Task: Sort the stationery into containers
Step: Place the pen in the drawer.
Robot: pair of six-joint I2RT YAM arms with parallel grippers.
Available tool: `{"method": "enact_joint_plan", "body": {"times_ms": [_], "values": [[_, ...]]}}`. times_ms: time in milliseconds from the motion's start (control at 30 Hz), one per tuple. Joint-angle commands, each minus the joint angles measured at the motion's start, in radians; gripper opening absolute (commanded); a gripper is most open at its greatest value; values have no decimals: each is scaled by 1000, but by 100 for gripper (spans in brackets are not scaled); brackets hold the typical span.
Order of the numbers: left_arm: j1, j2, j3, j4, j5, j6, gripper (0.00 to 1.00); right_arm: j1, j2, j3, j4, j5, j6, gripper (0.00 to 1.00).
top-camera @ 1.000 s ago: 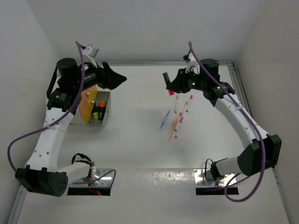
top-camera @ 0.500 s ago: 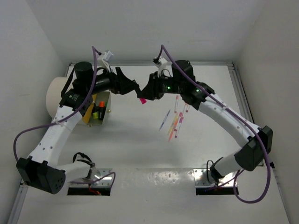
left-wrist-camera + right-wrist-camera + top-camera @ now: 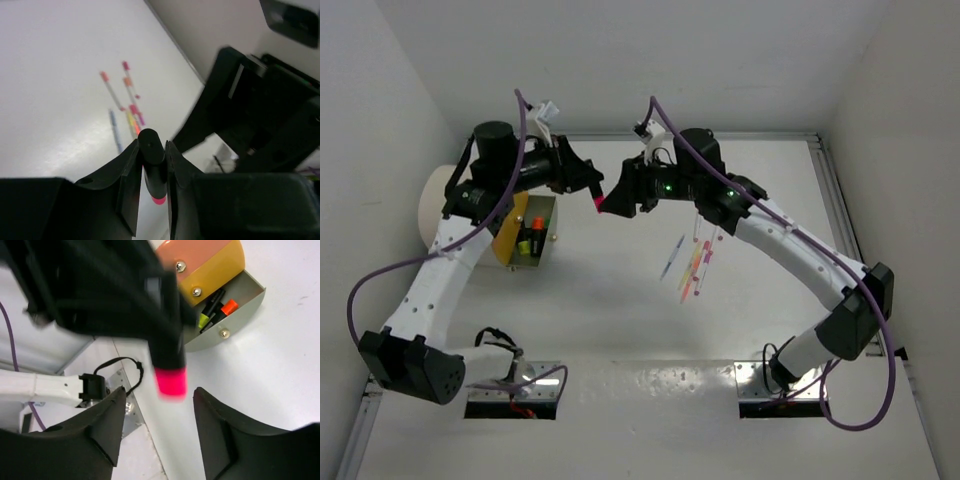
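Two claws meet in mid-air above the counter [image 3: 610, 320]. At far left, the open bin [image 3: 552, 225] on the white drum [image 3: 438, 200] already holds highlighters [image 3: 530, 240]. Next, the left claw [image 3: 592, 189] is clamped tight on the pink-capped highlighter [image 3: 595, 204], cap hanging down. The right claw [image 3: 612, 200] stands spread, fingers clear of the barrel. Farther right, thin pens [image 3: 692, 262] lie on the counter. For a clean handover, the right should back straight away before the left swings binward. Half a second earlier the left was open and the right gripped the highlighter.
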Motion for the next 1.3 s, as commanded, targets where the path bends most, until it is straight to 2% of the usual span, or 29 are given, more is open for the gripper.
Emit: {"method": "enact_joint_plan", "body": {"times_ms": [0,100,133,167,267,533,733,833,933,967,1033,1067,1167,1267], "values": [[58,50,164,-187,-96,212,0,-20,-41,-3,27,5,-2,58],[75,114,286,-399,-264,352,0,-55,-61,-44,13,11,-2,59],[67,134,337,-458,-325,451,0,-75,-65,-69,-2,10,-5,59],[57,174,357,-504,-487,481,0,-83,-67,-78,-15,13,-11,59],[63,241,376,-621,-652,558,0,-106,-62,-116,-42,7,-29,58],[81,335,320,-636,-824,581,0,-126,-12,-142,-65,1,-48,54],[81,387,293,-618,-889,599,1,-146,8,-152,-75,-10,-51,54],[81,398,281,-618,-892,598,12,-152,19,-153,-75,-13,-48,54],[79,401,274,-606,-883,596,30,-154,27,-146,-78,-15,-45,54],[81,401,277,-603,-880,599,40,-155,30,-141,-79,-21,-45,54],[83,403,280,-601,-878,598,47,-160,36,-138,-78,-22,-43,54],[81,406,284,-601,-881,596,55,-158,39,-138,-82,-24,-43,54],[83,398,302,-602,-881,593,58,-161,41,-136,-87,-24,-48,54],[81,363,352,-599,-832,592,56,-167,42,-147,-84,-21,-51,54]]}}
